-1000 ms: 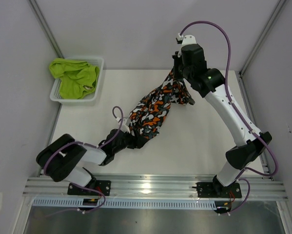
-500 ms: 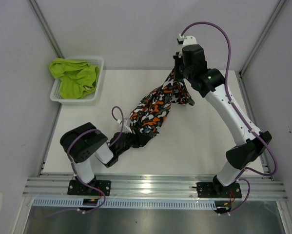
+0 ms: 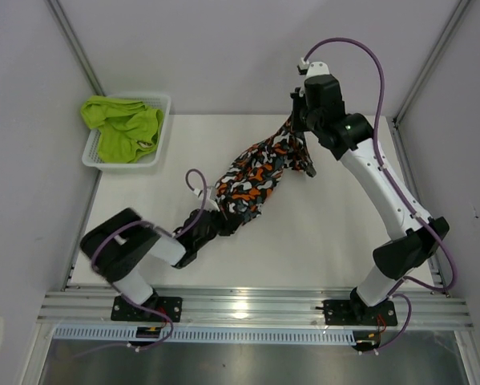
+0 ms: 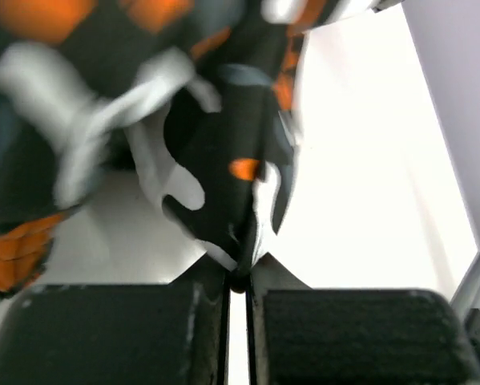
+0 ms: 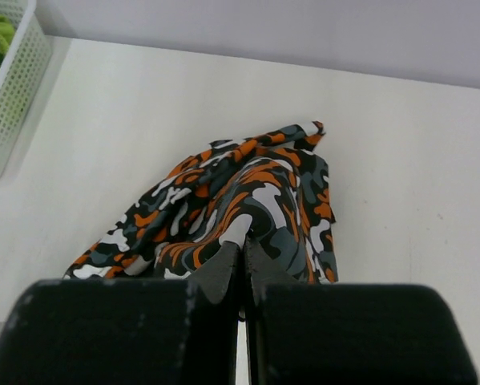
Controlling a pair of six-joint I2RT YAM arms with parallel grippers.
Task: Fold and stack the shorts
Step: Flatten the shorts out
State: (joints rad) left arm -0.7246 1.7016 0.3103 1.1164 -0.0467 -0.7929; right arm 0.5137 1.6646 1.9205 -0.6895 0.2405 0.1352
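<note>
Top external view: you have the white table (image 3: 336, 233) closed in by walls on the left, back and right, with a metal rail (image 3: 256, 305) along the near edge where both arms are bolted. A white mesh basket (image 3: 164, 128) sits in the far left corner, against the left wall, and holds the lime green shorts (image 3: 121, 128) in a crumpled heap. Bare table shows to the right of the centre, between the cloth and the right arm's base, and on the left between the basket and the left arm. The camouflage shorts (image 3: 260, 176) lie mid-table as a bunched diagonal band, running from near left to far right and strung between the two grippers; orange, black, white and grey blotches show, with deep folds along the length and no flat panel. The far end is drawn up to a narrow point; the right wrist view shows cloth falling from that point and spreading on the table below. The left gripper (image 3: 215, 218) sits low at the near end, its fingers drawn together to a thin slit and pinching a fold of the cloth. The right gripper (image 3: 297, 120) sits at the far end, fingers likewise nearly touching and clamped on a ridge of the same shorts.
</note>
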